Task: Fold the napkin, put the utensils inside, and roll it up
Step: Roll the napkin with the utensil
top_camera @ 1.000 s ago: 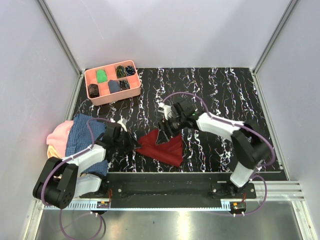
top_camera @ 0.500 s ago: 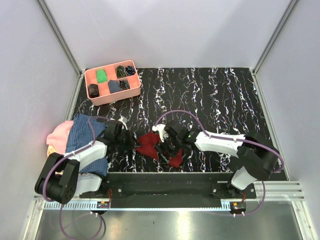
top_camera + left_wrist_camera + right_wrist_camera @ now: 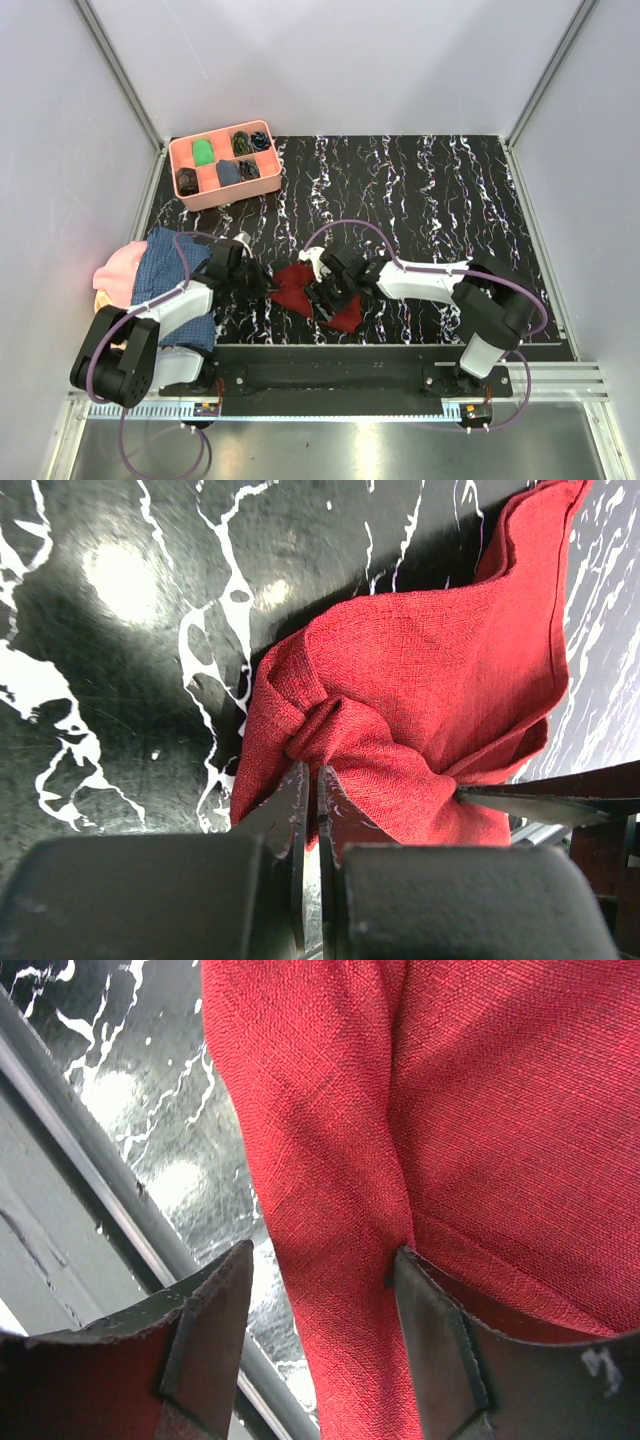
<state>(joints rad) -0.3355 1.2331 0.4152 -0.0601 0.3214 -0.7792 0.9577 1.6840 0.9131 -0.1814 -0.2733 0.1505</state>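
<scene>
The dark red woven cloth napkin [image 3: 420, 680] lies crumpled near the front of the black marbled tabletop [image 3: 430, 190], between my arms. It looks light, limp and unlikely to slip, so I judge hems and corners best for pinching. My left gripper [image 3: 308, 780] is clamped on a bunched edge; my right gripper [image 3: 322, 1255] stands apart astride a fold. The metal front rail [image 3: 90, 1160] is close; open room lies farther back.

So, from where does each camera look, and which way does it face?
Top external: above and behind, looking down on the table; both arms show.
Left wrist: faces the napkin; the shut left pincer pinches it.
Right wrist: close over the napkin; the open right pincer straddles a fold.
All three share the napkin.
</scene>
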